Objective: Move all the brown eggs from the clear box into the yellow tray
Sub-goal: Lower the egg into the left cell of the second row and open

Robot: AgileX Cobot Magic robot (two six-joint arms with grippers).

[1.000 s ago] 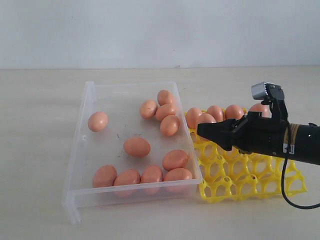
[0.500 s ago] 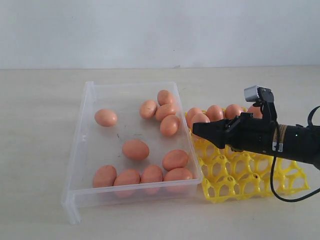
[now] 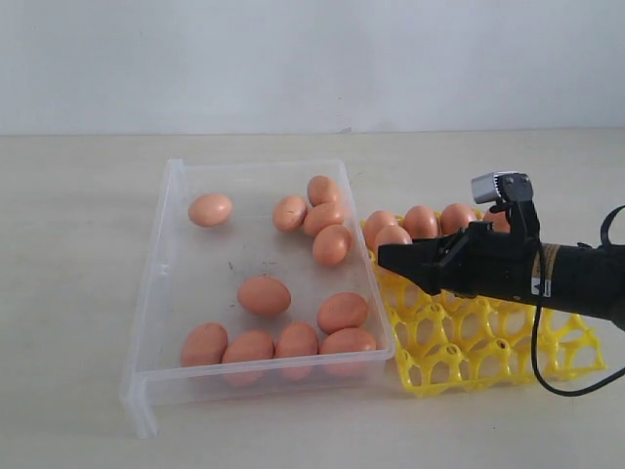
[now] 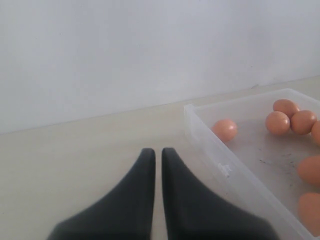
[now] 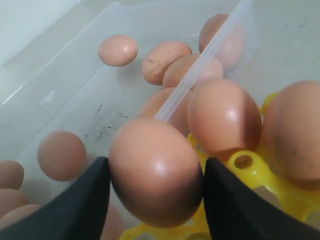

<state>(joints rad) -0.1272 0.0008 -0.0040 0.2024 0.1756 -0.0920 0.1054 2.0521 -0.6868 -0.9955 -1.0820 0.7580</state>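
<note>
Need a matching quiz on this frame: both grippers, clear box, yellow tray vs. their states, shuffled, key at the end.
Column one
1. left gripper
2. right gripper
3. clear box
4. yellow tray

Column two
A. seated eggs along its far row
B. closed, nothing between the jaws
C. loose eggs on its floor
D. clamped on a brown egg

Pairs: 1-B, 2-D, 3-C, 4-A
</note>
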